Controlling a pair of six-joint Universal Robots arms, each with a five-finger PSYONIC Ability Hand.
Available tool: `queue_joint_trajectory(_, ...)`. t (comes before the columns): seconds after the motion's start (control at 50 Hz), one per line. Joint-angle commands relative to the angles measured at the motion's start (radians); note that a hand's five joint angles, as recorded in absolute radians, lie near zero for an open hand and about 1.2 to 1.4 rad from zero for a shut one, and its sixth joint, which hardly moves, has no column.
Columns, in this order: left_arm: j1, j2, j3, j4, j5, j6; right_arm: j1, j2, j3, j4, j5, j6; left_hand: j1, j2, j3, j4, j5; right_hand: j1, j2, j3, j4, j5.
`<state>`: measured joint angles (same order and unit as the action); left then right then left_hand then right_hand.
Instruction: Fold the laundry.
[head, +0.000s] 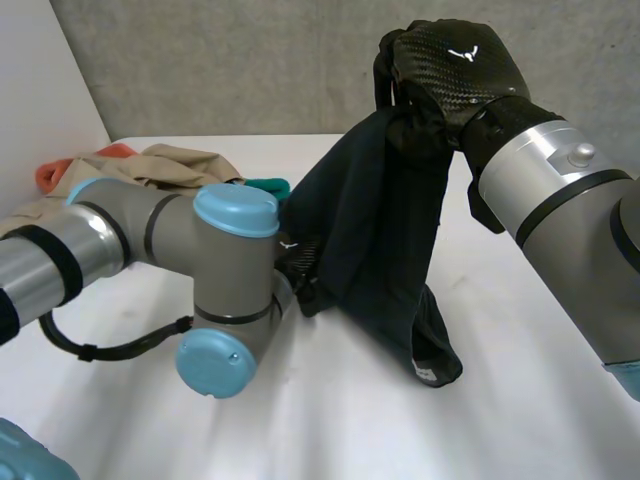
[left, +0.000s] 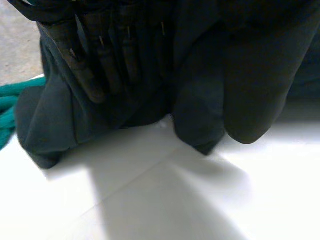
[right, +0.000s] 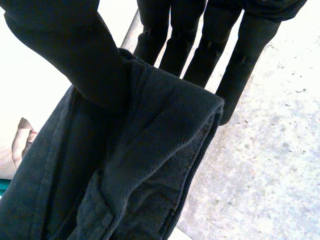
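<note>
**Holding a dark garment (head: 370, 220) up in the right hand, the left reaching for it**

Nearest, resting its lower fold on the white counter (head: 330, 420). Reaching for a low edge with the left hand (head: 297, 262), fingers (left: 95, 65) and thumb open by the cloth just above the counter. Pinching the top edge in the raised right hand (head: 445, 65), fingers (right: 200, 50) against thumb. Beyond, heaped at the far left: beige garment (head: 170, 165), teal cloth (head: 268, 185), orange cloth (head: 50, 175).
</note>
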<state>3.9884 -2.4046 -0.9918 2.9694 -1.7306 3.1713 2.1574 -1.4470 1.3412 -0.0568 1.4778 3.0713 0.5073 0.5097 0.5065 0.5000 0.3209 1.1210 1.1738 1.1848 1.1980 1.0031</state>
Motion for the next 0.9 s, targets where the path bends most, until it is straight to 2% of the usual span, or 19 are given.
queue_joint_trajectory(0.02,-0.044,-0.013,0.061,-0.041,0.020,-0.097,-0.002,-0.004,-0.005,0.012,-0.001,0.014,0.052,0.050,0.053,0.060,0.064,0.275,0.222,0.211,0.198,0.219)
queue_joint_trajectory(0.06,-0.048,-0.019,0.073,-0.047,0.020,-0.113,-0.002,-0.007,-0.005,0.015,-0.001,0.018,0.105,0.103,0.106,0.112,0.117,0.275,0.222,0.211,0.198,0.219)
queue_joint_trajectory(0.1,-0.048,-0.033,0.094,-0.050,0.020,-0.122,-0.002,-0.010,-0.005,0.018,-0.001,0.027,0.251,0.249,0.252,0.259,0.263,0.275,0.222,0.211,0.198,0.219)
queue_joint_trajectory(0.14,-0.049,-0.040,0.108,-0.050,0.019,-0.126,-0.002,-0.013,-0.005,0.020,-0.001,0.032,0.457,0.454,0.457,0.464,0.469,0.275,0.222,0.211,0.198,0.219)
queue_joint_trajectory(0.16,-0.049,-0.051,0.120,-0.050,0.017,-0.132,-0.004,-0.016,-0.005,0.021,-0.001,0.035,0.667,0.665,0.668,0.674,0.679,0.275,0.222,0.211,0.198,0.219)
queue_joint_trajectory(0.2,-0.046,-0.059,0.131,-0.052,0.011,-0.136,-0.007,-0.018,-0.005,0.023,-0.001,0.040,0.888,0.886,0.889,0.895,0.900,0.275,0.222,0.211,0.198,0.219)
queue_joint_trajectory(0.32,-0.014,-0.022,0.147,-0.084,-0.035,-0.139,-0.051,-0.024,-0.005,0.025,-0.001,0.021,0.889,0.887,0.890,0.896,0.901,0.275,0.222,0.211,0.198,0.219)
queue_joint_trajectory(0.4,0.049,0.126,0.111,-0.188,-0.049,-0.099,-0.134,-0.016,-0.010,0.032,-0.010,-0.060,0.889,0.887,0.890,0.896,0.901,0.275,0.222,0.211,0.198,0.219)
queue_joint_trajectory(0.42,0.069,0.171,0.101,-0.210,-0.044,-0.079,-0.152,-0.013,-0.010,0.038,-0.014,-0.084,0.889,0.887,0.890,0.896,0.901,0.275,0.222,0.211,0.198,0.219)
queue_joint_trajectory(0.44,0.115,0.262,0.076,-0.255,-0.021,-0.018,-0.187,-0.007,-0.010,0.063,-0.028,-0.133,0.889,0.887,0.890,0.896,0.901,0.275,0.222,0.211,0.198,0.219)
queue_joint_trajectory(0.5,0.175,0.405,0.041,-0.311,0.038,0.117,-0.229,0.007,-0.016,0.104,-0.062,-0.201,0.889,0.887,0.890,0.896,0.901,0.275,0.222,0.211,0.198,0.219)
queue_joint_trajectory(0.52,0.204,0.488,0.020,-0.337,0.081,0.225,-0.247,0.014,-0.022,0.130,-0.089,-0.242,0.889,0.887,0.890,0.896,0.901,0.275,0.222,0.211,0.198,0.219)
queue_joint_trajectory(0.6,0.244,0.658,-0.013,-0.371,0.164,0.456,-0.280,0.054,-0.042,0.187,-0.145,-0.308,0.889,0.887,0.890,0.896,0.901,0.275,0.222,0.211,0.198,0.219)
queue_joint_trajectory(0.66,0.256,0.711,-0.013,-0.348,0.169,0.522,-0.287,0.088,-0.060,0.213,-0.157,-0.325,0.889,0.887,0.890,0.896,0.901,0.275,0.222,0.211,0.198,0.219)
queue_joint_trajectory(0.74,0.270,0.667,-0.004,-0.311,0.140,0.582,-0.287,0.149,-0.091,0.233,-0.157,-0.338,0.889,0.887,0.890,0.896,0.901,0.275,0.222,0.211,0.198,0.219)
queue_joint_trajectory(0.82,0.258,0.526,0.047,-0.277,0.108,0.645,-0.284,0.210,-0.132,0.235,-0.152,-0.342,0.889,0.887,0.890,0.896,0.901,0.275,0.222,0.211,0.198,0.219)
queue_joint_trajectory(0.9,0.256,0.322,0.221,-0.214,0.057,0.711,-0.275,0.318,-0.244,0.204,-0.117,-0.368,0.889,0.887,0.890,0.896,0.901,0.275,0.222,0.211,0.198,0.219)
